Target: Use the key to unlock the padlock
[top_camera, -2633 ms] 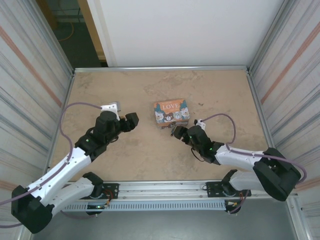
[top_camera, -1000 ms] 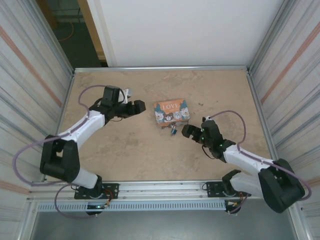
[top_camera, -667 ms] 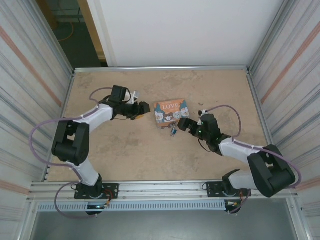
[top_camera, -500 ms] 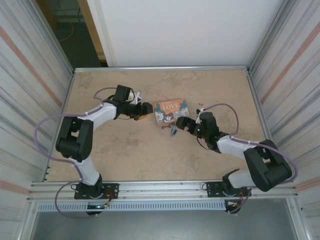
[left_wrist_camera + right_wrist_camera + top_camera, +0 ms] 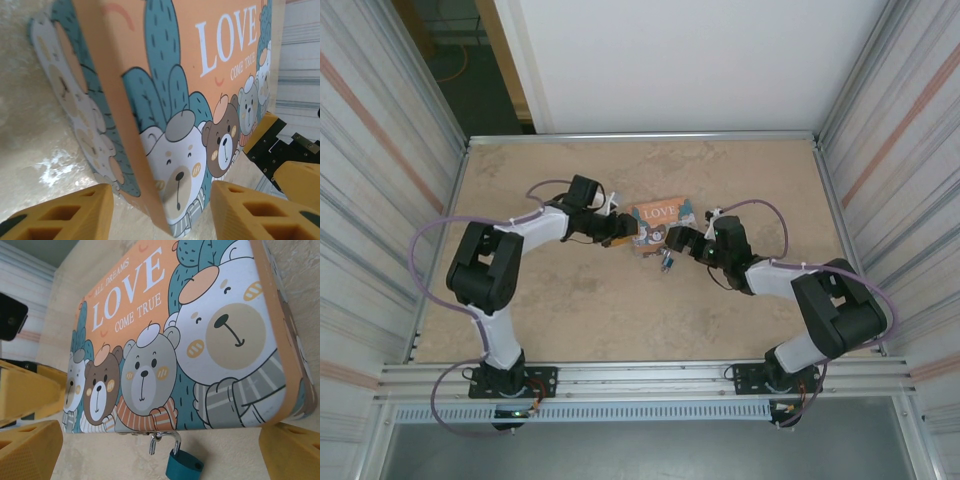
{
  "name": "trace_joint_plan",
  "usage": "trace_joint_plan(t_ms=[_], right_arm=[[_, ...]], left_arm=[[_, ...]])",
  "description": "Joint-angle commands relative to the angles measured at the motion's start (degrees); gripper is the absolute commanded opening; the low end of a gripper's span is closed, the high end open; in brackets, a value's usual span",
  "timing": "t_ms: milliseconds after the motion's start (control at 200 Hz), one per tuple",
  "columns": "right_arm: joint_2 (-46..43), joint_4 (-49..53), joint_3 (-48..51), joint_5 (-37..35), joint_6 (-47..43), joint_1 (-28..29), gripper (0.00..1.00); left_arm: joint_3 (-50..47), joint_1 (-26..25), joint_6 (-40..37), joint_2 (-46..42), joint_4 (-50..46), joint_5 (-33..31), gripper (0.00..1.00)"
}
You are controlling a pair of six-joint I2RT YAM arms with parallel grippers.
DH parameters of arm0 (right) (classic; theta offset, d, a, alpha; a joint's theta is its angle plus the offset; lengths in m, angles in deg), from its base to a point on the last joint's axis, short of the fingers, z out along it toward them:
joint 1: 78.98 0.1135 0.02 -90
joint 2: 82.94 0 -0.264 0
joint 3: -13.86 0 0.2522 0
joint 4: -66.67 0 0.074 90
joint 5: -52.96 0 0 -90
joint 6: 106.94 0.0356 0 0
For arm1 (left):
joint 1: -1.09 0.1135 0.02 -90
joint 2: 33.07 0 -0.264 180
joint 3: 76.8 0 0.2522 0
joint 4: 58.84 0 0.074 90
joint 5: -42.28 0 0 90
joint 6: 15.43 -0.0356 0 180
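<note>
I've got the overhead up: the orange tin (image 5: pixel 660 222) sits mid-table (image 5: pixel 570 320), a touch toward 12 o'clock. The left gripper (image 5: pixel 620 232) is at its 9 o'clock end and the right gripper (image 5: pixel 678 240) is near its 4 o'clock corner.

The padlock (image 5: pixel 666 262) lies at the tin's 6 o'clock, just beside the near edge.

On the left wrist feed, the left gripper (image 5: pixel 162 220) is part open, yellow fingers (image 5: pixel 65 215) either side of a corner of the tin (image 5: pixel 200 90), gripping nothing.

On the right wrist feed, the right gripper (image 5: pixel 160 455) is wide open, with the tin (image 5: pixel 165 325) ahead of it. The padlock (image 5: pixel 184 462) hangs by its thin shackle (image 5: pixel 162 440) from the clasp on the tin's front edge, its blue body low between my fingers (image 5: pixel 27 450). I can't tell whether they touch the tin.
</note>
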Motion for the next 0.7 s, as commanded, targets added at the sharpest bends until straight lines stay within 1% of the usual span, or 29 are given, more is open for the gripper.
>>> trace_joint_plan(t_ms=[0,195,441,696], right_arm=[[0.90,-0.54,-2.07,0.79,-2.28,-0.60,0.99],[1.85,-0.53,-3.13,1.60,-4.33,-1.72,0.99],[2.14,-0.45,-3.75,2.32,-6.91,-3.23,0.99],[-1.24,-0.45,-0.66,1.60,-6.92,-3.48,0.99]], left_arm=[[0.03,-1.00,1.77,0.58,2.31,2.13,0.50],[-2.77,-2.63,4.31,0.18,5.41,2.63,0.46],[-4.52,-3.09,4.97,-1.63,5.76,2.08,0.45],[-5.68,-2.67,4.77,-6.90,4.52,-0.62,0.51]])
